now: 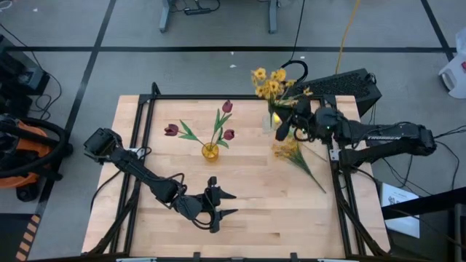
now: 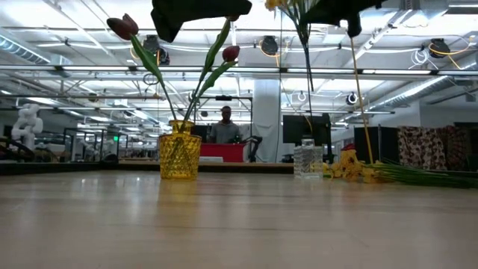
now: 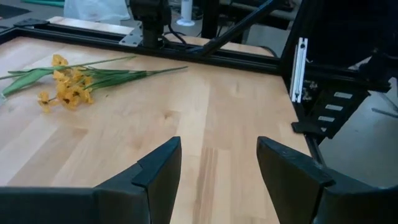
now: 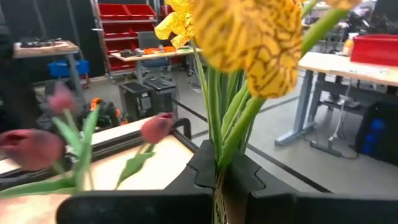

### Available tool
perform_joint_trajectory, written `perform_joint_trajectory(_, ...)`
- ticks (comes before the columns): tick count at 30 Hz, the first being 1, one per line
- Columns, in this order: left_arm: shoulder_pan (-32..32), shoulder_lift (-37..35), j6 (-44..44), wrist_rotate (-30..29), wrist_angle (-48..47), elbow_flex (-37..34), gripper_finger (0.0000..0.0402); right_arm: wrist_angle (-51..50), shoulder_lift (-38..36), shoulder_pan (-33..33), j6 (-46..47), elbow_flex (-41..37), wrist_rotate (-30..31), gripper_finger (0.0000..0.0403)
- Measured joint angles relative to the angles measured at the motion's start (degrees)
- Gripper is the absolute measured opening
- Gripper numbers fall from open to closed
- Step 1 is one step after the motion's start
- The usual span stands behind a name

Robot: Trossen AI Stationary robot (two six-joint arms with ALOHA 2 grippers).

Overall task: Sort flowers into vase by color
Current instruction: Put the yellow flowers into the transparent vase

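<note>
A yellow vase [image 1: 210, 151] near the table's middle holds three dark red tulips [image 1: 227, 107]. Toward the far right stands a small clear vase [image 2: 308, 158]. My right gripper [image 1: 285, 129] hovers by it, shut on a bunch of yellow flowers [image 1: 269, 84]: small yellow blossoms. Whether the stems' lower ends [image 2: 308, 97] reach into the clear vase I cannot tell. Another yellow spray [image 1: 293, 153] lies flat on the table. My left gripper [image 1: 231, 204] waits open above the table's near middle, with nothing between its fingers. My right gripper pinches several green stems [image 4: 219, 163] of the yellow bunch together between its two fingers, below the blooms. The fingers come in level from the table's right side and lie across the stems. The bunch stands upright and clear of the table, blooms above the fingers, stems hanging below.
A black frame [image 1: 218, 97] runs along the table's far and side edges. The lying spray [image 3: 68, 87] is close to the right rail. Bare wood [image 1: 255, 182] lies between the two grippers. A person [image 2: 225, 127] sits in the room beyond the table.
</note>
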Motion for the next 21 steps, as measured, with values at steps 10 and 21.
perform_joint_trajectory(10, -0.46, 0.17, -0.24, -0.16, -0.26, -0.01, 0.0214, 6.82, 2.51, -9.70, 1.37, -5.14, -6.72, 0.0000)
perform_joint_trajectory(21, -0.62, 0.17, -1.64, -0.32, -0.54, -0.01, 0.0214, 11.54, 9.29, -19.21, 1.13, -6.41, -14.00, 0.0000)
